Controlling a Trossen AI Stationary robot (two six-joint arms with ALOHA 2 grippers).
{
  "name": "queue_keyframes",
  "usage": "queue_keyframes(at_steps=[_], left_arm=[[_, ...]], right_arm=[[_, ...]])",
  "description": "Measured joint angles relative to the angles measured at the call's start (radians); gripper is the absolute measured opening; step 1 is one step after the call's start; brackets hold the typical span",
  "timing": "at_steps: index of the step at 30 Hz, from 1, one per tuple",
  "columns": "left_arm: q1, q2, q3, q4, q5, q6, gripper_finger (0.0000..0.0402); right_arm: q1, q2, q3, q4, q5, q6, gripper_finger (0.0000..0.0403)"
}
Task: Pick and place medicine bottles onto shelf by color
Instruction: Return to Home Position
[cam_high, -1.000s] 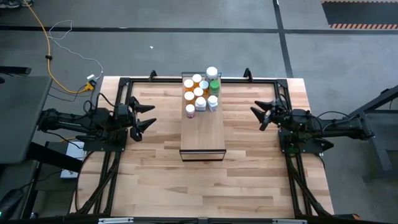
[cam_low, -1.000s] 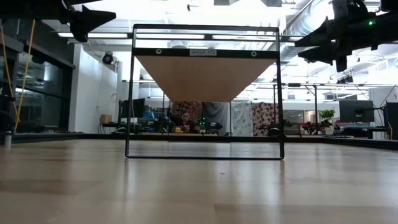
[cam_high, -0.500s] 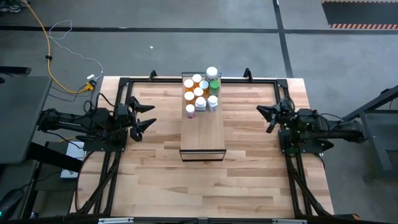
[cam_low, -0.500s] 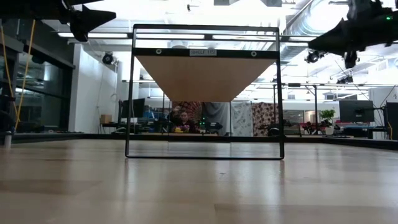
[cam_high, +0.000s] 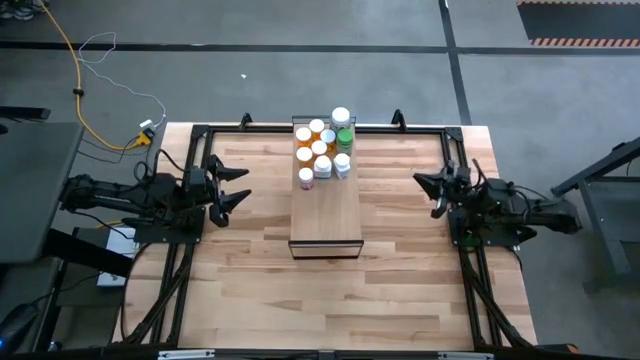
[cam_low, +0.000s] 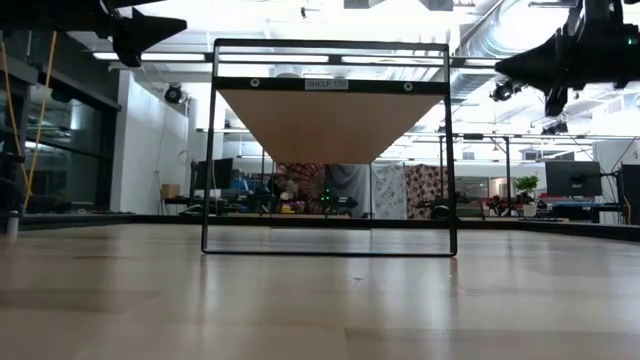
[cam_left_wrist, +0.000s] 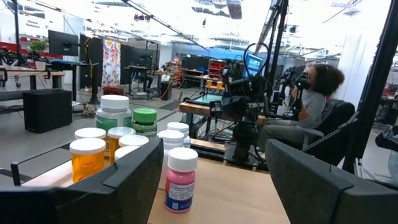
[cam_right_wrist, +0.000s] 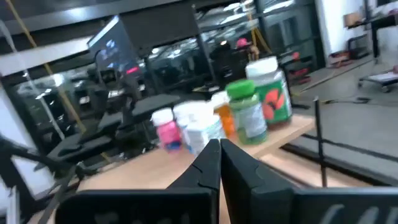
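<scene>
Since the earlier frame only the right arm had moved. Its right gripper had drawn back from the middle toward the right edge of the worktop, which fits an arm going home with nothing more to carry.

On the left, the left gripper hung above the worktop's left side, well apart from the shelf. Its jaws were spread wide and empty, and it pointed inward at the bottles.

In the middle, the medicine bottles stood upright in a tight cluster at the far end of the shelf. The orange bottles were on its left part. The green bottle and the white-bodied ones were on its right, so the sort by colour looked finished. A pink bottle stood at the near edge of the group. The shelf's near half was bare wood.

On the right, the right gripper's jaws were pressed together on nothing.
</scene>
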Motion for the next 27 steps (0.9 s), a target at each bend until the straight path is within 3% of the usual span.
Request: queue_keyframes(at_steps=[15,21,27], left_arm=[[0.000,0.000,0.000,-0.002,-0.003,0.001,0.0271],[0.000,0.000,-0.001,-0.003,-0.003,0.001,0.0271],[0.000,0.000,-0.001,-0.003,-0.003,0.001,0.0271]], right_arm=[[-0.002,0.003,-0.117,0.117,-0.015,-0.027,0.0000],[0.000,0.002,-0.117,0.050,-0.195,-0.035,0.0000],[0.002,0.002,-0.118,0.021,-0.219,-0.050,0.0000]])
